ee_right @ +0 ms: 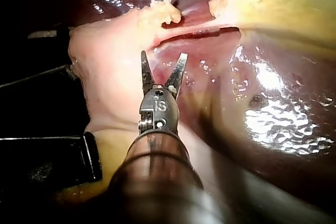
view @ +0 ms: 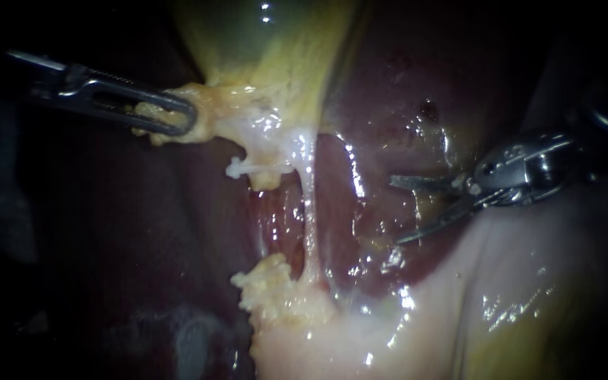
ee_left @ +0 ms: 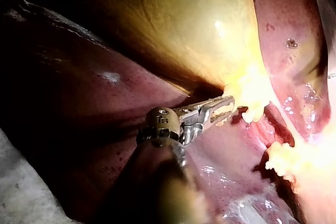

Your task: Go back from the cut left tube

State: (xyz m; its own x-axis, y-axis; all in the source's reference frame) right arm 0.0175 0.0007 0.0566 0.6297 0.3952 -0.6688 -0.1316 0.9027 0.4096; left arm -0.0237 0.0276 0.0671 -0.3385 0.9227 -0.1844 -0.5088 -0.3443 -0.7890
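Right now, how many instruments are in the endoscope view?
2. The left instrument is at upper left, its jaws shut on fatty tissue below the gallbladder. The right instrument is at right over the liver, jaws open and empty. None seems hidden.

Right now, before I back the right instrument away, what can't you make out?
Endoscope view: the cut tube's stub shows, but its other end cannot be told from the fatty clump.
Endoscope view: the shafts of the left instrument and right instrument fade into darkness.
Left wrist view: glare washes out the yellow tissue at the left instrument's jaws.
Right wrist view: dark shapes beside the shaft, too dim to identify.
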